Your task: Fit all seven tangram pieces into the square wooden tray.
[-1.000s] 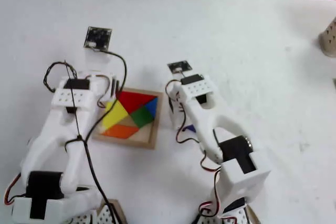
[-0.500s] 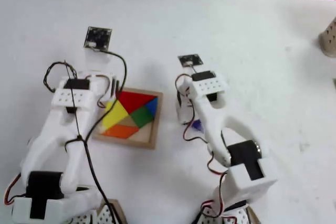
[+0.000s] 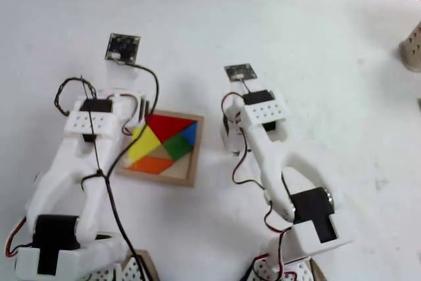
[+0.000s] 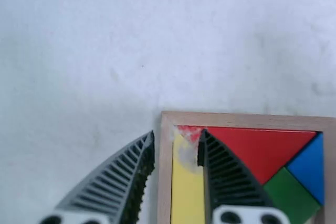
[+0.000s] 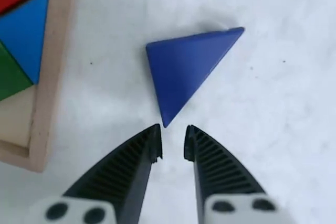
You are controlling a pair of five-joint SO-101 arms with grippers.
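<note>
No legible text, label, number or sign on any surface.

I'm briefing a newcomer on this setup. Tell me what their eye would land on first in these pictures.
The bright patch of colour: red, yellow, green, orange and blue pieces set in the wooden tray on the white table. Next, a loose blue triangle lying beside the tray, the right arm's jaws slightly parted just short of its tip. The left arm's jaws straddle a corner of the tray's rim.
</note>
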